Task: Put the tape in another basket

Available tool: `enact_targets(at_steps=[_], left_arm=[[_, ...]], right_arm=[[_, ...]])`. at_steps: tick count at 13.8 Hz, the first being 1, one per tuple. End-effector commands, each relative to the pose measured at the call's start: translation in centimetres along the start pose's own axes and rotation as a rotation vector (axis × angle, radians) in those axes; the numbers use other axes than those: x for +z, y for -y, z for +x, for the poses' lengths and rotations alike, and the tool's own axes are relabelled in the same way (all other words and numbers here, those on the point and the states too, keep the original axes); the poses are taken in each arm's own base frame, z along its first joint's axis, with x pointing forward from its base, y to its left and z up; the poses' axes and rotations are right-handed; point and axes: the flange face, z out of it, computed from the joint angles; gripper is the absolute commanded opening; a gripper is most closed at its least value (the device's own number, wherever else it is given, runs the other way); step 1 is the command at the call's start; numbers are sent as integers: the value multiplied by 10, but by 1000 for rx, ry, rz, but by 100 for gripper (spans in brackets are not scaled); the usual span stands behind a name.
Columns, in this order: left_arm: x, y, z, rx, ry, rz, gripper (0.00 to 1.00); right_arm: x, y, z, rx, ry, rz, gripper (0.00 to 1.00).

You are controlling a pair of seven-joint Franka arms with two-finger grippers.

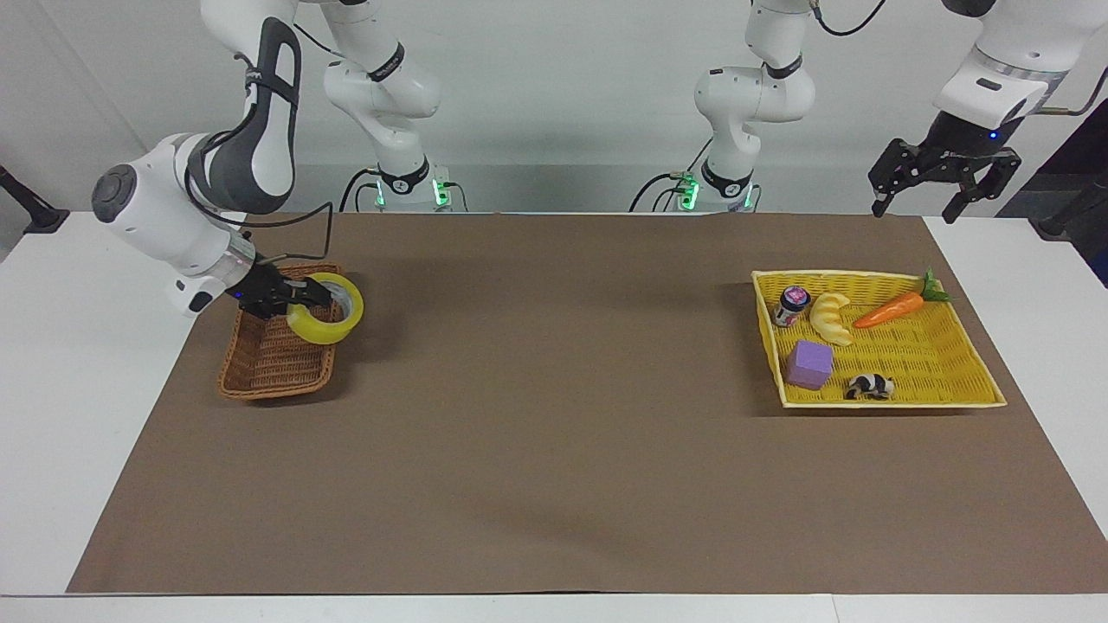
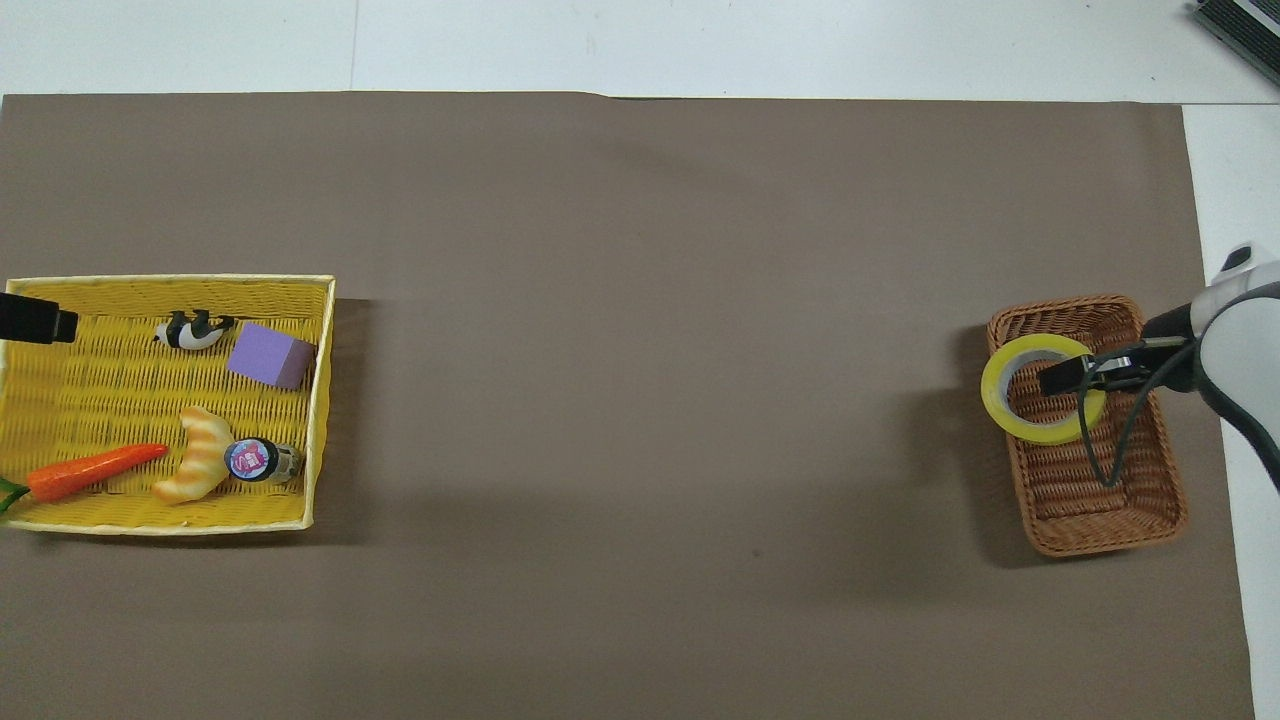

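Facing view: right pincer holds tape over basket.

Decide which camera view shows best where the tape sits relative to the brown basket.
The overhead view: the tape overlaps the brown basket's rim, held by the right end effector. The facing view shows the tape raised above the basket.
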Motion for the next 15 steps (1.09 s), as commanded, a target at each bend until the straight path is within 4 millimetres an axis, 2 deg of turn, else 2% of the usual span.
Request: enact_targets(at_steps=[1,4,6,7,8,11,15], left_arm=[[-2,4,-1,12,23,12,100],[-1,4,-2,9,27,10,100],[-2,2,0,9,16,12,100],[-1,1,-1,9,19,10,100],[-1,1,-1,9,19,10,100],[-1,2,-1,7,19,10,100],[-1,1,-1,9,19,10,100]], right_arm=[[-7,-12,-11,-9,21,-102,0],[14,-46,-21,20,31,-208,0],[35,-55,-20,28,29,-210,0],[39,-57,-19,26,21,-213,29],[40,-57,-18,26,19,-213,99],[39,-58,-18,33,26,-211,100],[24,-55,-15,25,13,-218,100]])
